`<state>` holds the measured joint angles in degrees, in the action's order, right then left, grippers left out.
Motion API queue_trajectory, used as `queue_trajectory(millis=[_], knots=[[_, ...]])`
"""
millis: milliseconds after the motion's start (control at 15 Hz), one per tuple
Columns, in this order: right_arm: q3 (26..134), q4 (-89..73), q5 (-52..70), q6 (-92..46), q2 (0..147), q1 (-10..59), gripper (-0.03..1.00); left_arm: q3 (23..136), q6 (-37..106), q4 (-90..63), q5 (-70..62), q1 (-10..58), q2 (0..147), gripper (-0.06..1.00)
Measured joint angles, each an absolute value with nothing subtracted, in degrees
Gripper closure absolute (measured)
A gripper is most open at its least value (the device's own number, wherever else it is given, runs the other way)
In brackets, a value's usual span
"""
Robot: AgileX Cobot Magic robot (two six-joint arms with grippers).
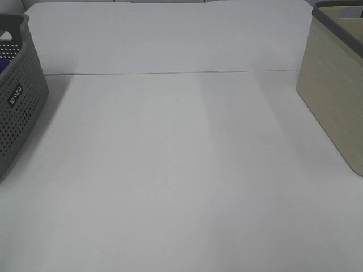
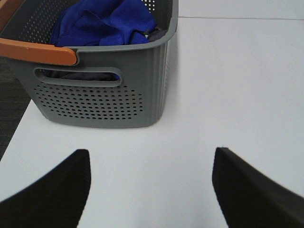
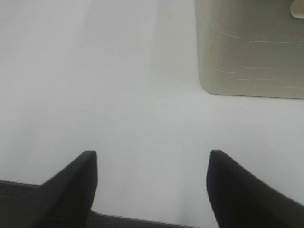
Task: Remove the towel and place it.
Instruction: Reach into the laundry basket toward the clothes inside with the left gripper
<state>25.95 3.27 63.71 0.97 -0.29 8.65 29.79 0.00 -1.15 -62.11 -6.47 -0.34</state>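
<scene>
The royal-blue towel (image 2: 102, 21) lies bunched inside a grey perforated basket (image 2: 102, 95) with an orange handle (image 2: 38, 52). In the high view only a sliver of blue (image 1: 2, 65) shows inside that grey basket (image 1: 20, 107) at the left edge. My left gripper (image 2: 151, 159) is open over the white table, short of the basket and holding nothing. In the right wrist view my right gripper (image 3: 152, 159) is also open and empty above the table near its front edge. Neither gripper appears in the high view.
A beige basket (image 1: 334, 96) with a grey rim stands at the right edge of the white table (image 1: 181, 170); its wall (image 3: 249, 47) shows in the right wrist view. A seam (image 1: 170, 73) crosses the table at the back.
</scene>
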Motion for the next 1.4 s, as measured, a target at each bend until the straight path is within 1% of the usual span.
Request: queue_trajectory(millis=[867,1067,1200,1400], knots=[[26.0,3.3,63.7,1.0,-0.3,8.7,0.31,29.8,0.0,0.9,-62.1,-6.5,-0.3,0.28],[26.0,3.3,63.7,1.0,-0.3,8.7,0.31,29.8,0.4,-2.1,-62.1,-6.5,-0.3,0.27],[26.0,3.3,63.7,1.0,-0.3,8.7,0.31,29.8,2.9,-3.6,-62.1,-6.5,-0.3,0.17],[26.0,3.3,63.7,1.0,-0.3,8.7,0.31,29.8,3.7,-4.2,-62.1,-6.5,-0.3,0.12]])
